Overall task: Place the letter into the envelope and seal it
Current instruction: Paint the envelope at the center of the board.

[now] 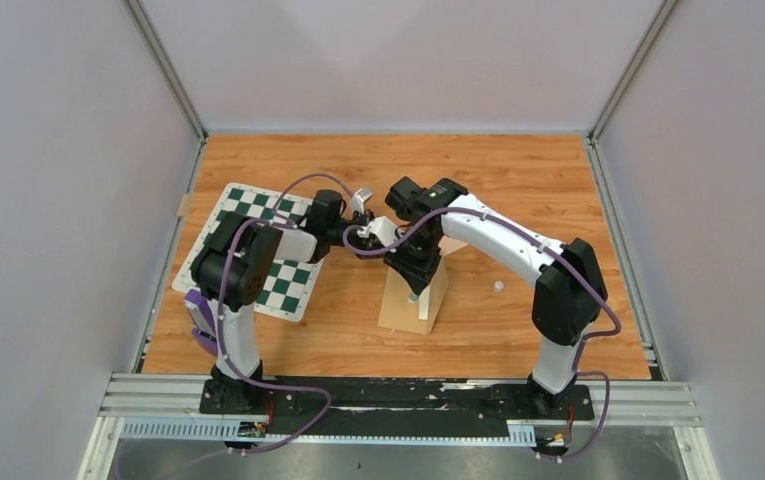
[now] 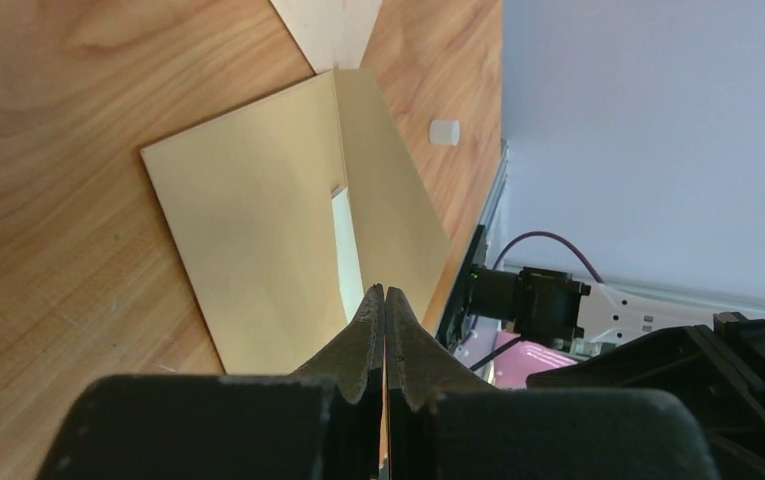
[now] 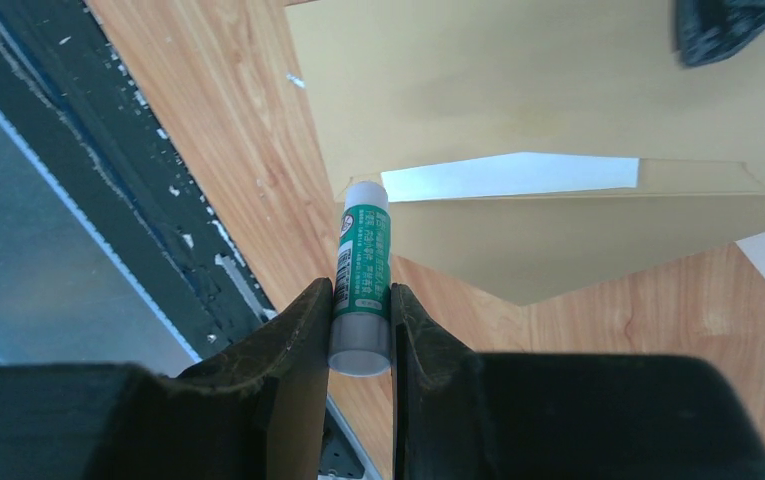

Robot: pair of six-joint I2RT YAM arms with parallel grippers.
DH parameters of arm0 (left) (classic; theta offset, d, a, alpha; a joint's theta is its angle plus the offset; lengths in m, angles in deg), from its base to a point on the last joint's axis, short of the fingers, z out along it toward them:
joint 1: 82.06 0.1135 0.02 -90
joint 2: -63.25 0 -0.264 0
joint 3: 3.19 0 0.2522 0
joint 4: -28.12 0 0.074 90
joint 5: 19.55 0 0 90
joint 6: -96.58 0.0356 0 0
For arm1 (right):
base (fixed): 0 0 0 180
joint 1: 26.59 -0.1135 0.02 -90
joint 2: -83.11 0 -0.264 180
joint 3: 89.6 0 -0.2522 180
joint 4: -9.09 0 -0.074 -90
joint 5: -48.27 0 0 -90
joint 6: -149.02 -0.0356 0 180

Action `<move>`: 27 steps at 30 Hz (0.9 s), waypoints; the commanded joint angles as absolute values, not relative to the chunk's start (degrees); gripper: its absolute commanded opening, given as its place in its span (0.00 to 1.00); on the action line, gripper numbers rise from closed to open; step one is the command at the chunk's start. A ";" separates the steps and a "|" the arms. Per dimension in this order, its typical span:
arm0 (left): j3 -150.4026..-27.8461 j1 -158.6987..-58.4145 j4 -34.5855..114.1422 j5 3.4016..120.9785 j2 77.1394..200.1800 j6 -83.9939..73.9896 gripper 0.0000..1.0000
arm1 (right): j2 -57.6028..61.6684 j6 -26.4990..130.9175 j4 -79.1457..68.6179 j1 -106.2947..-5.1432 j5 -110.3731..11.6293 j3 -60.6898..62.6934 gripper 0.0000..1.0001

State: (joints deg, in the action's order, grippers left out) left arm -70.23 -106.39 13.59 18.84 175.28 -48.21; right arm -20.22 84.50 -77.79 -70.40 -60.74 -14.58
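The tan envelope (image 1: pixel 413 300) lies mid-table with its flap (image 3: pixel 578 235) folded open. A pale strip (image 3: pixel 518 175) shows at the mouth. My left gripper (image 2: pixel 385 292) is shut at the envelope's edge, with a thin tan line between the pads. My right gripper (image 3: pixel 360 300) is shut on a green-labelled glue stick (image 3: pixel 363 260). The stick's white tip is held above the near corner of the mouth. A cream creased sheet (image 2: pixel 330 28) lies just past the envelope's far end. I cannot tell whether it or the pale strip is the letter.
A green-and-white checkered mat (image 1: pixel 258 250) lies at the left under the left arm. A small white cap (image 1: pixel 498 286) sits on the wood right of the envelope. The black rail (image 1: pixel 398 395) runs along the near edge. Grey walls enclose the table.
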 commanded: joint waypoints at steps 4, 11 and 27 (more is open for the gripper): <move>-70.50 -108.07 17.20 20.36 178.25 -47.36 0.00 | -23.29 82.48 -72.09 -71.29 -53.90 -16.05 0.00; -70.84 -108.11 16.76 20.90 181.65 -49.86 0.00 | -26.05 82.49 -71.01 -72.11 -52.63 -16.51 0.00; -72.43 -108.20 20.36 22.07 185.83 -49.77 0.00 | -29.24 83.19 -68.72 -73.44 -44.42 -16.64 0.00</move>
State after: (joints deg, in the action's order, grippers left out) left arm -71.78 -108.17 17.83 19.32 183.91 -50.90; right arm -28.41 83.10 -69.90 -72.94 -47.27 -14.93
